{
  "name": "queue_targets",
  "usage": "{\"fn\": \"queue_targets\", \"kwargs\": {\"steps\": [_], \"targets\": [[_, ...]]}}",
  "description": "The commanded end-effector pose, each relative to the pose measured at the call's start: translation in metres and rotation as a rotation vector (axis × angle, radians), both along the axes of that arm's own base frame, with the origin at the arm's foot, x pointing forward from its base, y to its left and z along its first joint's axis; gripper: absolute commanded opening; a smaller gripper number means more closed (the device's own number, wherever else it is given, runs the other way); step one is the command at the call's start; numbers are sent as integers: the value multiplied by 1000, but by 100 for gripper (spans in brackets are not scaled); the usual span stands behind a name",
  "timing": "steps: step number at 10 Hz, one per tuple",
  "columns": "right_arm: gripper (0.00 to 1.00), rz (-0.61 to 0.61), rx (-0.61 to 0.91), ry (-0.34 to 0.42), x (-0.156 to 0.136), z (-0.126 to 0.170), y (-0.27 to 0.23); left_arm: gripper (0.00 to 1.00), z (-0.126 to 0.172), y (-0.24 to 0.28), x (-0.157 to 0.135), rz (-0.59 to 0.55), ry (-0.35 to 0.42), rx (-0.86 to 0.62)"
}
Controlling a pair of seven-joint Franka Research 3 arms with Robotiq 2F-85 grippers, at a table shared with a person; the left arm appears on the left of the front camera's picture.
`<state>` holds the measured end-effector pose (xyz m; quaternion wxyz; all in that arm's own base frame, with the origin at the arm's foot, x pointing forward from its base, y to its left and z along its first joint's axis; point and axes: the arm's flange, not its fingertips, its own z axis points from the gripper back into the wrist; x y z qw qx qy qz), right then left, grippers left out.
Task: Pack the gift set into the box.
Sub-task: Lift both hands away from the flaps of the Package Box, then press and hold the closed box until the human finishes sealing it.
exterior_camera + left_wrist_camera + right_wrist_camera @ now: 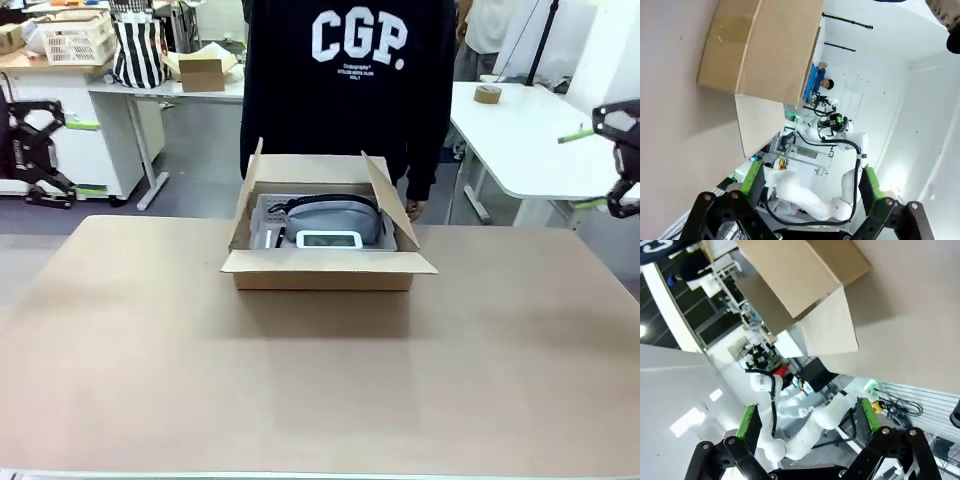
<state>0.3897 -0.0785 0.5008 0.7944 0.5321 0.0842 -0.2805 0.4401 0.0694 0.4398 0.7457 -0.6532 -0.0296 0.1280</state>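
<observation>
Your box (325, 272) sits open on the counter (320, 390), at its far middle, flaps spread, just in front of a standing person (350, 90). Inside lies the gift set: a grey pouch (335, 217) touching a white device (325, 239). Your left claw (88, 158) hangs far left and your right claw (583, 170) far right, both with fingers apart, well away from the box.

Raised flaps (388, 203) flanking open box (325, 279) top
</observation>
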Motion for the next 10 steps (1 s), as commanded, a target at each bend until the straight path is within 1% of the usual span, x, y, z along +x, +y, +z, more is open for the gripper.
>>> {"fn": "queue_targets", "kwargs": {"steps": [1,10], "targets": [[100,109,3,-44,-2,31,22,100,49,-27,-14,-23,-104,-95],[100,109,3,-44,-2,31,22,100,49,-27,-14,-23,-104,-95]]}}
